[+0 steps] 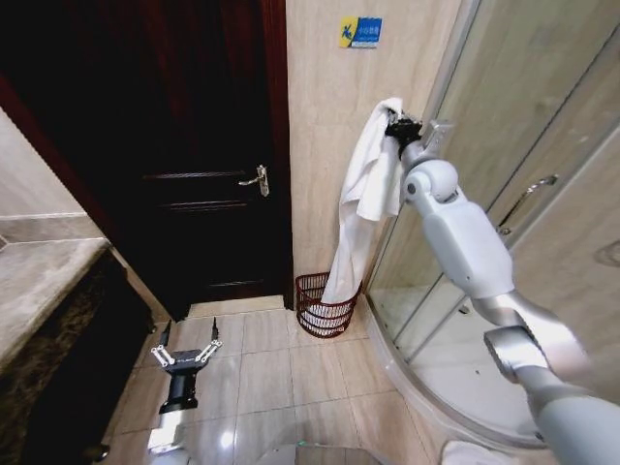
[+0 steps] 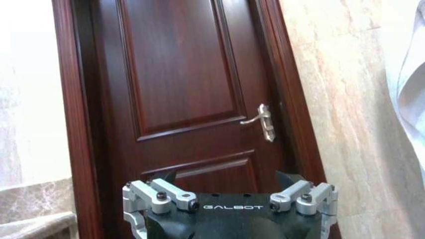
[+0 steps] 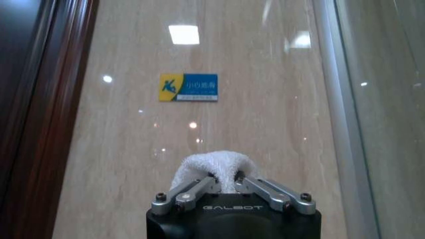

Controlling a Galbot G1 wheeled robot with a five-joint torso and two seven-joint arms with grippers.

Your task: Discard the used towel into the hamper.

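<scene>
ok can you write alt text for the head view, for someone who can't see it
The robot's right gripper, raised high against a beige wall, is shut on the top of a white towel whose lower end hangs down into a dark wire hamper on the tiled floor. A dark wooden door stands to the left, and the left gripper waits low with its fingers open.
</scene>
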